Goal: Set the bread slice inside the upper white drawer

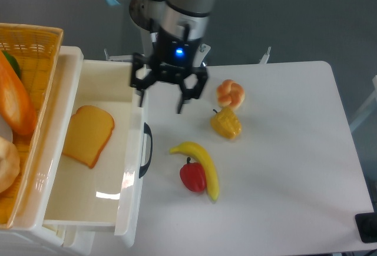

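Note:
The bread slice (88,135) lies flat inside the upper white drawer (132,168), against its left wall, tan face up with an orange-brown crust. The drawer is pulled open, its black curved handle (146,150) facing right. My gripper (160,104) hangs above the drawer's back right corner and the table edge, fingers spread open and empty, well apart from the bread slice.
A woven yellow basket (29,38) at the far left holds a long orange baguette (15,100) and a bun. On the white table sit a small orange-and-cream bun (231,93), a yellow bell pepper, a banana (200,160) and a red pepper (192,177).

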